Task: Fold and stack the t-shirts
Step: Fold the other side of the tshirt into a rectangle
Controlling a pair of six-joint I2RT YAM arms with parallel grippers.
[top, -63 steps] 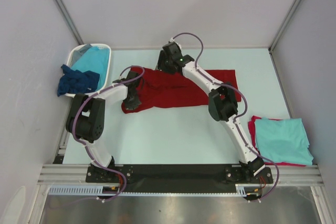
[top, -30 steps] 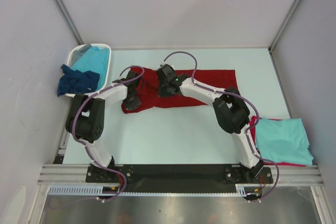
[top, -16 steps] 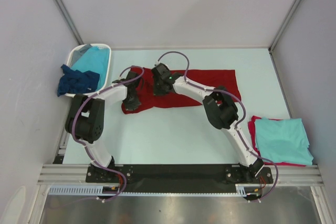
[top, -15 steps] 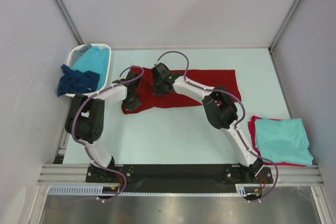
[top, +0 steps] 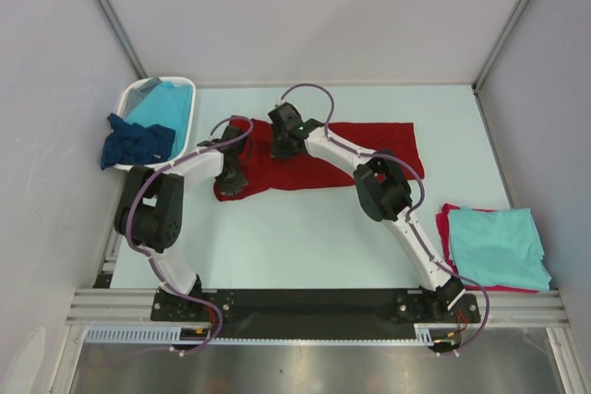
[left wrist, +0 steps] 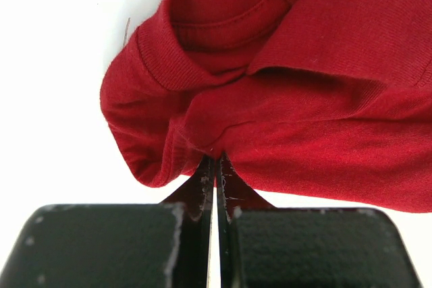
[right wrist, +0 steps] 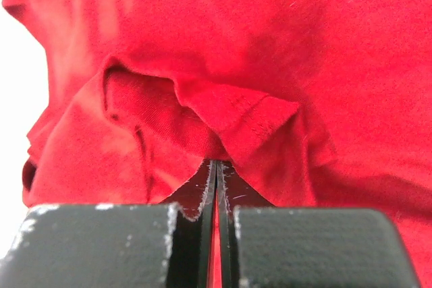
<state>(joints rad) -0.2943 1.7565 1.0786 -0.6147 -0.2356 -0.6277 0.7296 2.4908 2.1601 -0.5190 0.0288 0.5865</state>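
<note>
Pinching folds of the dark red t-shirt (top: 374, 140), the left claw (left wrist: 214, 165) and right claw (right wrist: 216, 166) are both clenched on cloth at its end nearest the white basket (top: 159, 81), the shirt spread across the far middle of the worktop (top: 305, 237).

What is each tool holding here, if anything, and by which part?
Both hold the red shirt. The left tool pinches a bunched fold at its left end. The right tool pinches a fold by a stitched hem.
</note>
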